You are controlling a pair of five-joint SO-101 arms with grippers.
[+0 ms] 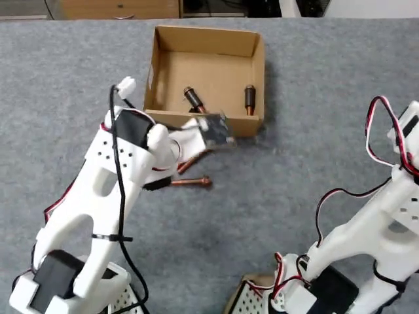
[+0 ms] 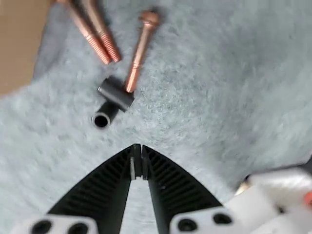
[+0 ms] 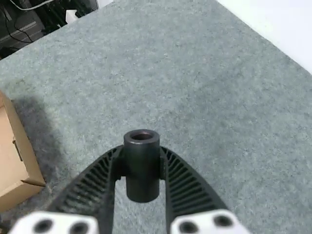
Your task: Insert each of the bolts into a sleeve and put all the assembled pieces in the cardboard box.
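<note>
My left gripper [image 2: 136, 162] is shut and empty, just above the grey mat. Slightly beyond its tips lie two black sleeves [image 2: 115, 92], one [image 2: 102, 118] showing its open bore. A copper bolt [image 2: 138, 52] touches the farther sleeve, and two more bolts [image 2: 92, 34] lie side by side near the cardboard box. In the high view the left arm [image 1: 124, 163] stands over these bolts [image 1: 191, 182] in front of the cardboard box [image 1: 158, 72]. Two assembled pieces [image 1: 194, 99] [image 1: 249, 98] lie inside it. My right gripper [image 3: 141, 161] is shut on an upright black sleeve [image 3: 141, 146].
The box's front wall [image 1: 249, 124] stands close behind the left gripper. A corner of the box [image 3: 12, 161] shows beside the right gripper. The right arm [image 1: 386, 229] with red and black cables is at the right edge. Grey mat stretches between the arms.
</note>
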